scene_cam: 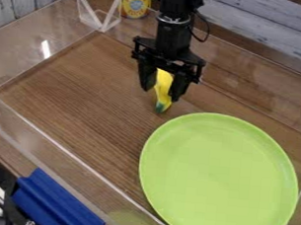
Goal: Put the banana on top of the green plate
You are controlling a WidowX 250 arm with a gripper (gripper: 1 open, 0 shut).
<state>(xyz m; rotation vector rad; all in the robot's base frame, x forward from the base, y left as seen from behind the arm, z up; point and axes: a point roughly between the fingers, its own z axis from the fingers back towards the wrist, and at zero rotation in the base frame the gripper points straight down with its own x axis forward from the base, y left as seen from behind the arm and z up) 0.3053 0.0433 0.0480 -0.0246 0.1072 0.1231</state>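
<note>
- Camera: the gripper (167, 80) points straight down, jaws partly open and straddling the banana (162, 92), not visibly clamped on it.
- The banana lies on the wooden table (76, 88), just beside the green plate (220, 175).
- It looks light, stiff and smooth; gripping across the middle seems safest.

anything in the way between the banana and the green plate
Nothing visible. The banana lies on the wooden table just up and left of the green plate, with only bare wood between them. The gripper sits right over the banana, its fingers straddling it.
</note>
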